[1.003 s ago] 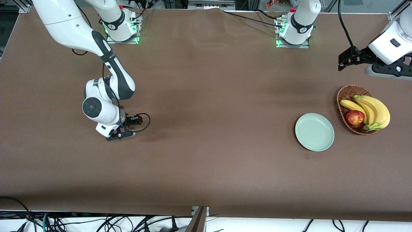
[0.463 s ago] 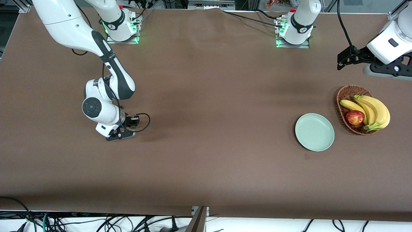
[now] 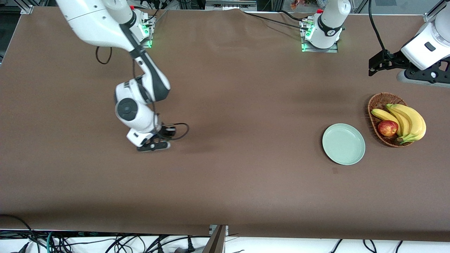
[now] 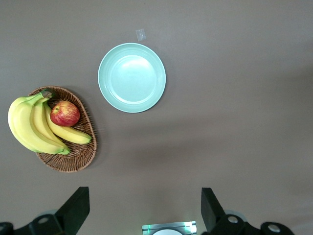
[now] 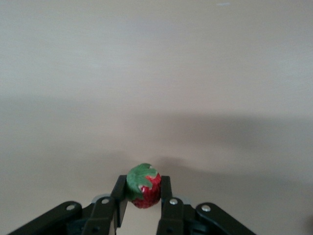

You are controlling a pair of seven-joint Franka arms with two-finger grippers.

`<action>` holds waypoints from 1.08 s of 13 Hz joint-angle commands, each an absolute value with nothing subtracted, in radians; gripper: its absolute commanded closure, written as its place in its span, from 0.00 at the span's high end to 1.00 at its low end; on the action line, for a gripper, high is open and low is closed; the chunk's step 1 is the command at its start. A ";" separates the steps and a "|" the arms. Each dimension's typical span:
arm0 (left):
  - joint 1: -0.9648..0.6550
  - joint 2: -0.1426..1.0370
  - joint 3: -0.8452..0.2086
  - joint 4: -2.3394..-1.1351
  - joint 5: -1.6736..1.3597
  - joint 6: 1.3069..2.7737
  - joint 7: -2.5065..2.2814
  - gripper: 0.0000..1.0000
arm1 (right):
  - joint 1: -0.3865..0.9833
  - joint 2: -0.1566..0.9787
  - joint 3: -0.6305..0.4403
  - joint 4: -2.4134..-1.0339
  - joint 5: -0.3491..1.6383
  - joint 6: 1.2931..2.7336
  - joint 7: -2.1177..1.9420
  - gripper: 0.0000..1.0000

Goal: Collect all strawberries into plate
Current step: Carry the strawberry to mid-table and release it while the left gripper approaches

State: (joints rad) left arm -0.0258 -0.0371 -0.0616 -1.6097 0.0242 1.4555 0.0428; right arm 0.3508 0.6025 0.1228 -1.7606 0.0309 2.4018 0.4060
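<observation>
A brown cloth-covered table (image 3: pixel 232 182) fills nearly the whole front view. Along the bottom edge of that frame, nearest the camera, a pale strip of floor carries tangled black cables (image 3: pixel 105 242).

In the lower right part of the front view sits the plate (image 3: pixel 344 144), pale mint green, with nothing in it. Just beside it, toward the left arm's end of the table and slightly farther from the camera, a wicker basket (image 3: pixel 378 102) holds a bunch of bananas (image 3: pixel 409 121) and an apple (image 3: pixel 387 128).

At left centre of the front view the right gripper (image 3: pixel 153 146) hangs low over bare cloth. In the right wrist view its fingers (image 5: pixel 166 203) are clamped on a strawberry (image 5: pixel 144 185), red with a green leafy top, pinched between the two pads just above the table. No other strawberry shows in any view.

At the upper right edge of the front view the left gripper (image 3: pixel 376 66) waits in the air over the cloth, above the basket's end of the table. In the left wrist view its fingers (image 4: pixel 76 208) stand wide apart and grasp nothing.

Along the top edge of the front view the two arm bases (image 3: pixel 320 31) stand with green lights glowing.
</observation>
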 commanded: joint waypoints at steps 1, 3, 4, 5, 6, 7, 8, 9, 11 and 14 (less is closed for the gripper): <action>-0.023 -0.043 -0.063 -1.598 0.018 1.439 0.035 1.00 | 0.483 0.722 0.130 -1.562 0.086 2.388 0.720 0.00; -0.023 -0.041 -0.063 -1.597 0.018 1.436 0.035 1.00 | 0.584 0.806 0.130 -1.432 0.097 2.408 0.895 0.00; -0.023 -0.041 -0.063 -1.597 0.018 1.437 0.034 1.00 | 0.622 0.852 0.130 -1.372 0.097 2.440 0.961 0.00; -0.023 -0.040 -0.063 -1.595 0.017 1.437 0.034 1.00 | 0.670 0.892 0.130 -1.332 0.097 2.497 1.009 0.00; -0.023 -0.041 -0.064 -1.597 0.017 1.433 0.034 1.00 | 0.708 0.926 0.130 -1.310 0.097 2.579 1.040 0.00; -0.025 -0.041 -0.064 -1.597 0.017 1.433 0.034 1.00 | 0.735 0.955 0.130 -1.296 0.097 2.665 1.067 0.00; -0.023 -0.041 -0.063 -1.595 0.017 1.433 0.035 1.00 | 0.765 0.980 0.130 -1.286 0.097 2.721 1.104 0.00; -0.023 -0.043 -0.063 -1.595 0.017 1.430 0.035 1.00 | 0.791 1.009 0.130 -1.261 0.095 2.753 1.133 0.00; -0.025 -0.041 -0.064 -1.594 0.017 1.430 0.034 1.00 | 0.830 1.049 0.130 -1.214 0.095 2.763 1.150 0.00; -0.031 -0.041 -0.066 -1.595 0.017 1.430 0.034 1.00 | 0.853 1.063 0.130 -1.200 0.095 2.763 1.152 0.01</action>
State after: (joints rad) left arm -0.0276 -0.0372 -0.0640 -1.6095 0.0242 1.4484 0.0428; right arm 0.8416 1.0388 0.1379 -1.2465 0.0817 2.7627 1.1439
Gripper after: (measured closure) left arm 0.000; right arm 0.692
